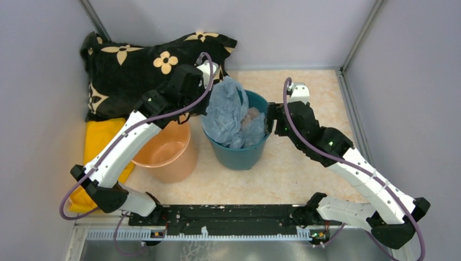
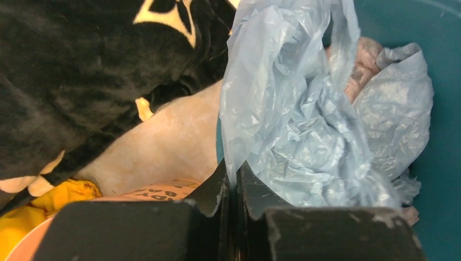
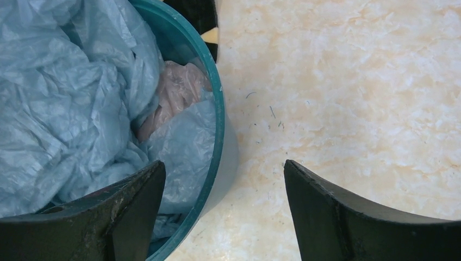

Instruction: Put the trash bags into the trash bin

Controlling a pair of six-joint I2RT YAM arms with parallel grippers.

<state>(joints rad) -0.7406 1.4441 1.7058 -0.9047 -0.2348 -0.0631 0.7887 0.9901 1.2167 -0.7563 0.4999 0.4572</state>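
Note:
The pale blue trash bags are bunched inside the dark teal bucket and rise above its rim. My left gripper is at the bucket's far left rim, shut on a fold of the trash bags; the film is pinched between the jaws of the left gripper. The peach-orange trash bin stands just left of the teal bucket, under my left arm, with nothing seen inside. My right gripper is open and straddles the teal bucket's right rim, one finger over the trash bags.
A black cushion with yellow flowers lies at the back left, with a yellow cloth in front of it. Something pinkish sits among the bags in the teal bucket. Grey walls close the table on three sides.

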